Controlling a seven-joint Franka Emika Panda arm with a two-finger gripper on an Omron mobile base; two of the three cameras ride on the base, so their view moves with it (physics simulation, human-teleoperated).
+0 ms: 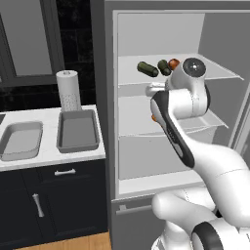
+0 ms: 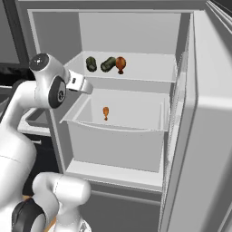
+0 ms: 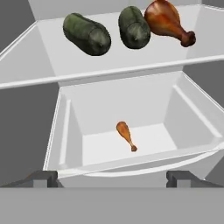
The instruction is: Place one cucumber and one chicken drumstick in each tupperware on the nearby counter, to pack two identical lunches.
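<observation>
Two dark green cucumbers and a brown chicken drumstick lie on the fridge's upper shelf. A second, smaller drumstick lies alone in the open-topped white drawer below. My gripper hovers at the drawer's front, open, with nothing between its fingertips. On the white counter to the left of the fridge sit the two empty tupperware: a smaller light one and a larger dark tray-like one.
A paper towel roll stands behind the larger container. The fridge door hangs open on the right. Dark navy cabinets with silver handles run under the counter. My white arm spans the fridge opening.
</observation>
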